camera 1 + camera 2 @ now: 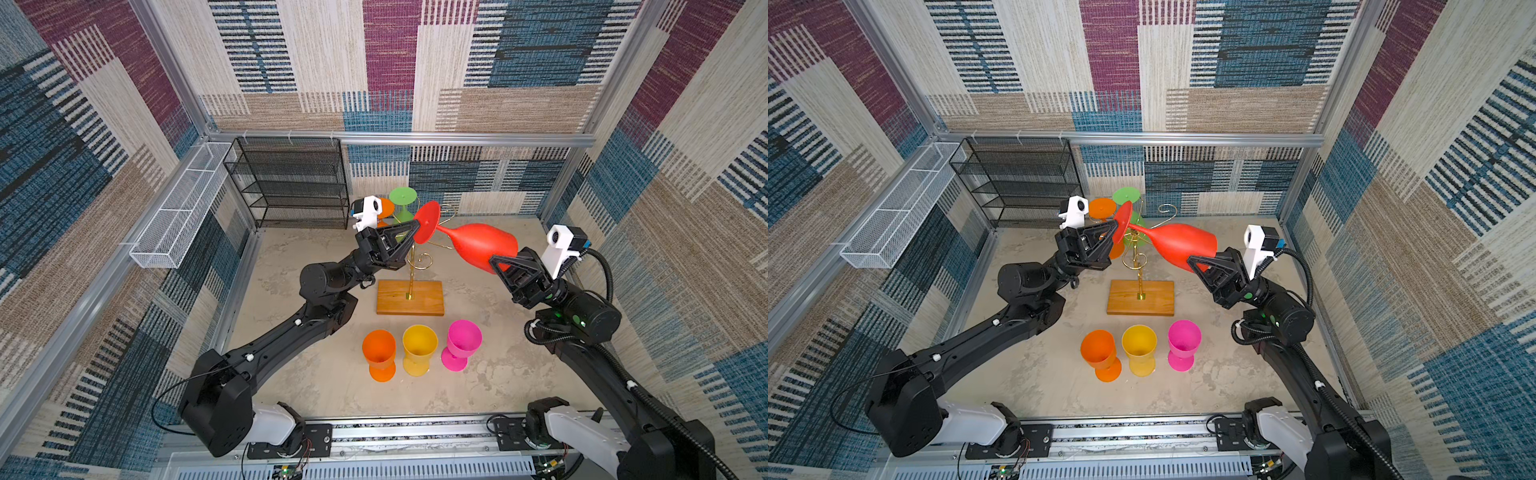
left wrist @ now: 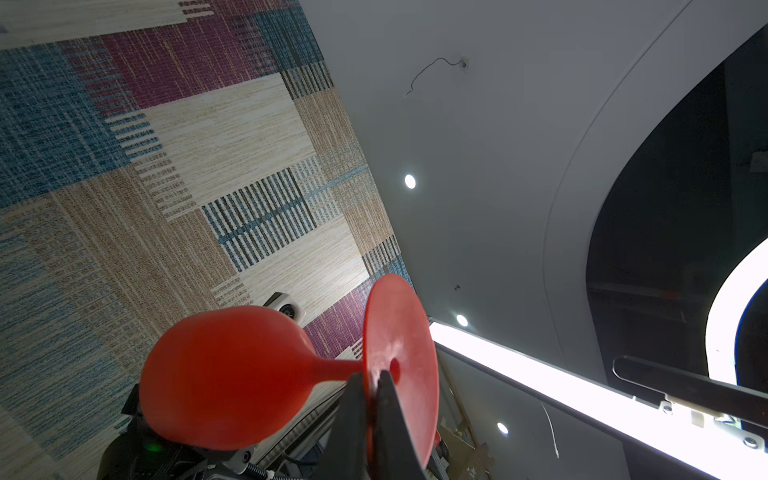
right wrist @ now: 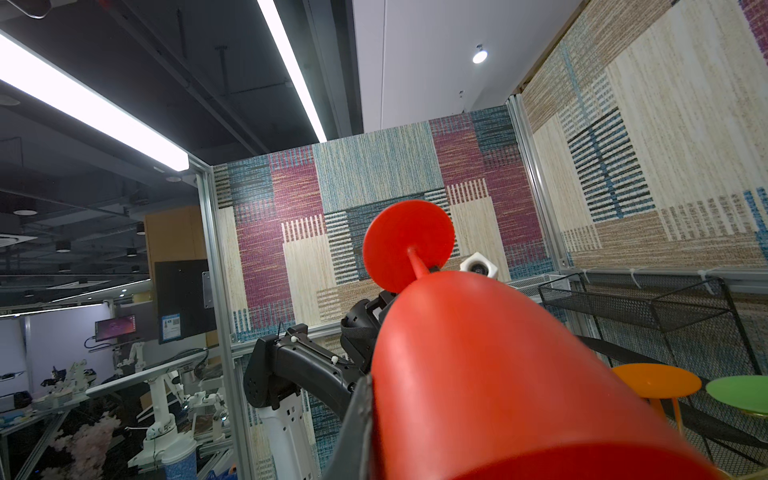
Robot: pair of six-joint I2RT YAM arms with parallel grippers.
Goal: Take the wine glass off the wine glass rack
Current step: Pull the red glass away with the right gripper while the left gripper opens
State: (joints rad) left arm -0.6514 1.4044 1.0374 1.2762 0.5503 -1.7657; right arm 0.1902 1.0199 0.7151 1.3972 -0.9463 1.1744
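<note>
Top views, wine glass: your red wine glass [image 1: 482, 243] hangs on its side in the air, foot toward 10 o'clock, bowl toward 3 o'clock, over the top of the wine glass rack [image 1: 409, 297]; both top views agree.
Top views, progress: the lift looks done; I judge the glass raised above the curled wire arms, though its stem crosses them in the picture, so you cannot be sure it is free; left to do: carry it clear and set it down, perhaps beside the three standing glasses [image 1: 419, 347] at 6 o'clock of the wooden base.
Top views, neighbours: a green glass [image 1: 402, 199] and an orange glass [image 1: 386, 208] hang at 11 o'clock of the pole.
Top views, claws: your left claw [image 1: 415, 232] meets the foot; your right claw [image 1: 498, 266] meets the bowl near its rim.
Left wrist view, left claw: pressed almost together, pinching the thin foot disc.
Right wrist view, right claw: one finger [image 3: 355, 419] lies on the bowl's outside; the other is hidden; I judge it clamped on the bowl's wall.
</note>
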